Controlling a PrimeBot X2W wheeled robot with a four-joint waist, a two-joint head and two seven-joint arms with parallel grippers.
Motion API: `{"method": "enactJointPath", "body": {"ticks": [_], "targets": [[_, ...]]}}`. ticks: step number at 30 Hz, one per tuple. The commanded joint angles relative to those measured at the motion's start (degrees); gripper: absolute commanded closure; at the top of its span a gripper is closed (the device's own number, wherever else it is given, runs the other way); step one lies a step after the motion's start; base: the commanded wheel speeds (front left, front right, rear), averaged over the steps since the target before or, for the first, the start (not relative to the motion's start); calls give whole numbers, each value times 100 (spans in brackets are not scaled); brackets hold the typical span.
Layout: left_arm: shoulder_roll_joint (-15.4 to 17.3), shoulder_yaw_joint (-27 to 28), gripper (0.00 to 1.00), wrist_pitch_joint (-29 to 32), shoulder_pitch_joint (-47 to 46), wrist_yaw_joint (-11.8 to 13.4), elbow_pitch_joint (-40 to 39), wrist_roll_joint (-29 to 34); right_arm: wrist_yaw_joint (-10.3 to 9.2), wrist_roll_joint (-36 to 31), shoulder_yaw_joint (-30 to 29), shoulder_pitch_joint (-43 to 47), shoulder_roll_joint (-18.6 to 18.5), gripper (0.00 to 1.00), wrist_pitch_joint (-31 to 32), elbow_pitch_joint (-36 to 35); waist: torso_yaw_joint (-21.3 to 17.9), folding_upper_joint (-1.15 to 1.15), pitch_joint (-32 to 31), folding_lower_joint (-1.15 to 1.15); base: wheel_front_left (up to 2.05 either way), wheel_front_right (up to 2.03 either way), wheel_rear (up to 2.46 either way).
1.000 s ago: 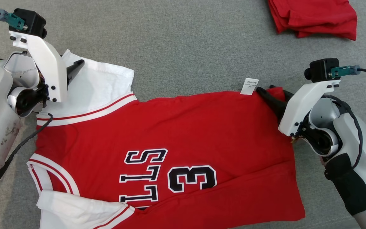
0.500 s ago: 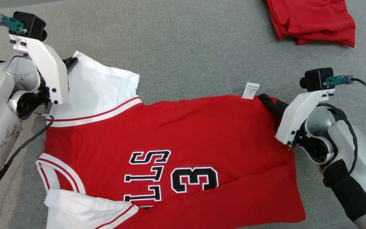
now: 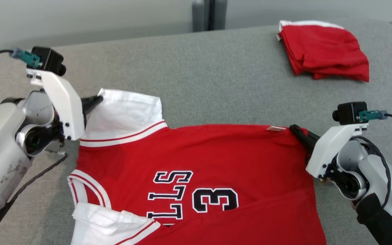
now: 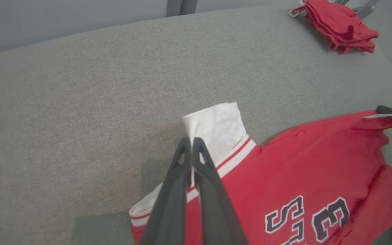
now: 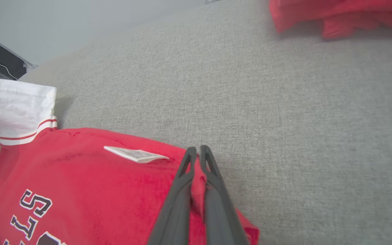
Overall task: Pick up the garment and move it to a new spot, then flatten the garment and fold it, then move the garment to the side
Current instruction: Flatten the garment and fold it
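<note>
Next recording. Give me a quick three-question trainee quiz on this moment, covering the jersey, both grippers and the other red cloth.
1. True or false: the right gripper is shut on a corner of the red jersey.
2. What does the left gripper pinch? A) the white sleeve B) the neckline C) the printed number
3. Fill in: the other red garment lies at the robot's far ____.

Key: 1 true; 2 A; 3 right.

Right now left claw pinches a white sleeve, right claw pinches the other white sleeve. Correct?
No: the right claw pinches the red corner of the jersey by the label, per the right wrist view. The left claw does pinch a white sleeve.
</note>
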Motion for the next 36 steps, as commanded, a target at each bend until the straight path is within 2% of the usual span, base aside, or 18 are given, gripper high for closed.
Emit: {"method": "enactJointPath", "body": {"ticks": [1,9,19,28,36], "targets": [[118,-42,100,138,114,-9,-93,-147,14,64,46,98,-81,100,4,-46,107,0,-238,0,0,0,0],[554,-199,100,1210,490,-9,-609,-904,14,359,507,261,-530,100,123,-298,249,0,-629,0,0,0,0],[887,-298,100,2362,840,28,-1111,-1684,14,842,986,115,-768,100,156,6,451,0,-908,0,0,0,0],[1106,-380,100,2821,1059,240,-1694,-1974,14,1202,1406,23,-924,100,-3,182,590,0,-1048,0,0,0,0],[1281,-472,100,2961,1265,474,-2025,-2071,14,1538,1978,-18,-1198,100,380,-166,586,0,-1161,0,0,0,0]]}}
